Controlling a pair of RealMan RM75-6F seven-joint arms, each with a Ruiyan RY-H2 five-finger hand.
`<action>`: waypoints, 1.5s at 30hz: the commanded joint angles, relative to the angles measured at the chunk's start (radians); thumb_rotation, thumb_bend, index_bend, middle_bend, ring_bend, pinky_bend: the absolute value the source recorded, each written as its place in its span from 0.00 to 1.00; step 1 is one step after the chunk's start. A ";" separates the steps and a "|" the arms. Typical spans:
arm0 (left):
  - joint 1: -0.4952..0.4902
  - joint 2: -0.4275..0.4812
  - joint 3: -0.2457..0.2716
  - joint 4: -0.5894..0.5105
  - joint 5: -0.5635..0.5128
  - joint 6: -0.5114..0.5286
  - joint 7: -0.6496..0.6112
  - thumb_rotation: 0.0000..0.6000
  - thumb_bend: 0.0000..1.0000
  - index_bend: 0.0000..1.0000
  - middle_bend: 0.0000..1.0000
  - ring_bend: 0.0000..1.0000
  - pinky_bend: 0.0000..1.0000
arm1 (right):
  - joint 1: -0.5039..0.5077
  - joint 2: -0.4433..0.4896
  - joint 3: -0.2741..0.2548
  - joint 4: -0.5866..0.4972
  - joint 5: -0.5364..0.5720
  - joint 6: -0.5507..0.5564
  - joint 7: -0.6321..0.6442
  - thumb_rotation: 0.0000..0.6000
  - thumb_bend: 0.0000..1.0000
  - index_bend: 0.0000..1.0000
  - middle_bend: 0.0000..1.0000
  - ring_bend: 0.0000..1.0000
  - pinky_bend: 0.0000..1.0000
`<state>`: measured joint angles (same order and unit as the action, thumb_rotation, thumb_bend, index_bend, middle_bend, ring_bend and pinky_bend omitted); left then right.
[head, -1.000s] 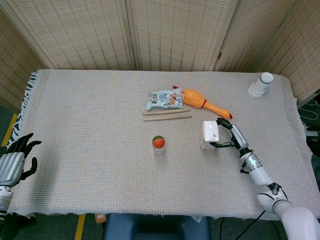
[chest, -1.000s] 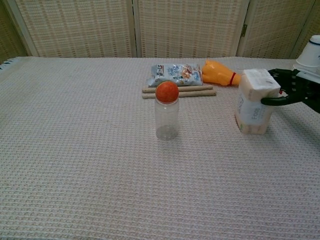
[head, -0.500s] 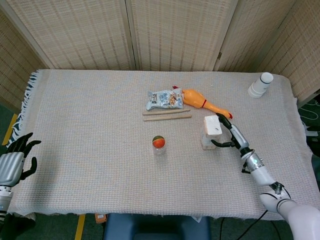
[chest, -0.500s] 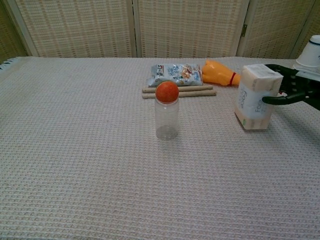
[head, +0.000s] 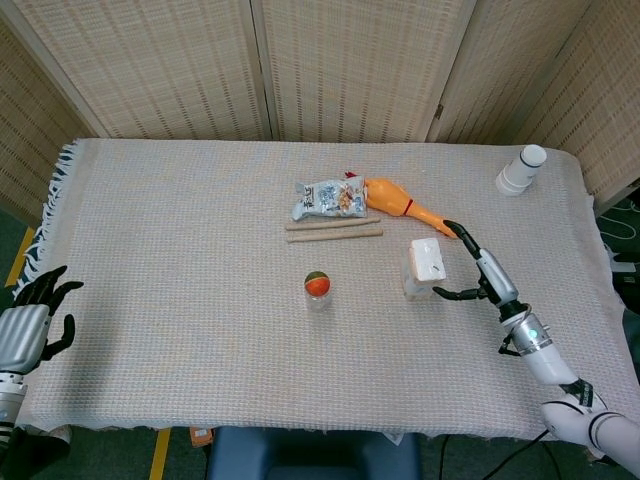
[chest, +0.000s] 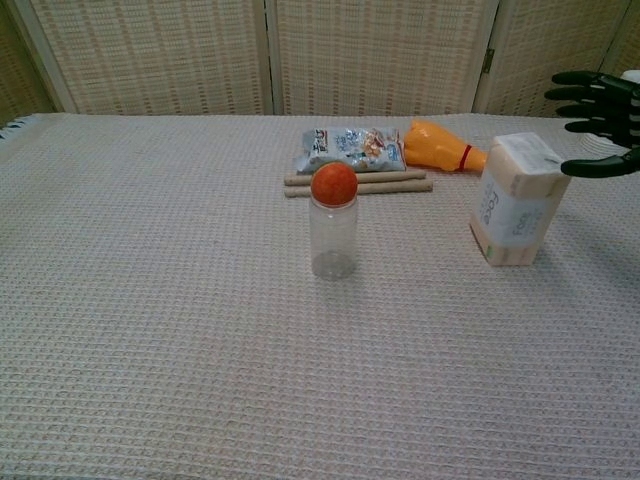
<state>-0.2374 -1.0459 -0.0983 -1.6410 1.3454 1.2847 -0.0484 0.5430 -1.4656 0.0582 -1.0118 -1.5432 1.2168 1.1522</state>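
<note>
A white tissue pack (head: 422, 266) (chest: 515, 212) stands upright on the woven cloth, leaning slightly. My right hand (head: 478, 268) (chest: 600, 110) hovers just to its right, fingers spread wide and apart from the pack, holding nothing. My left hand (head: 30, 318) hangs over the table's left edge, near the front, fingers apart and empty; the chest view does not show it.
A clear jar with an orange ball on top (head: 317, 288) (chest: 334, 222) stands mid-table. Behind it lie two wooden sticks (head: 333, 230), a snack bag (head: 329, 198) and an orange rubber chicken (head: 405, 205). A white cup stack (head: 521, 170) sits at the far right.
My right hand let go of the tissue pack, opened its fingers and drew back to the right and upward. The pack now stands on its own. The left hand stayed still.
</note>
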 joint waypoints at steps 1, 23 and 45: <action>0.001 0.001 0.000 -0.003 0.000 0.002 0.004 1.00 0.63 0.22 0.00 0.00 0.10 | -0.001 0.186 0.021 -0.300 0.021 -0.023 -0.378 1.00 0.12 0.00 0.02 0.00 0.00; 0.007 0.012 -0.004 -0.020 -0.011 0.011 0.018 1.00 0.63 0.22 0.00 0.00 0.10 | 0.343 0.466 0.033 -0.765 0.874 -0.477 -1.483 1.00 0.12 0.00 0.02 0.00 0.00; 0.013 0.011 -0.013 -0.025 -0.030 0.024 0.037 1.00 0.63 0.22 0.00 0.00 0.10 | 0.442 0.386 0.004 -0.649 0.982 -0.542 -1.462 1.00 0.12 0.03 0.14 0.00 0.00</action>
<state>-0.2246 -1.0346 -0.1112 -1.6663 1.3153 1.3081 -0.0114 0.9853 -1.0804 0.0634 -1.6594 -0.5607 0.6748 -0.3098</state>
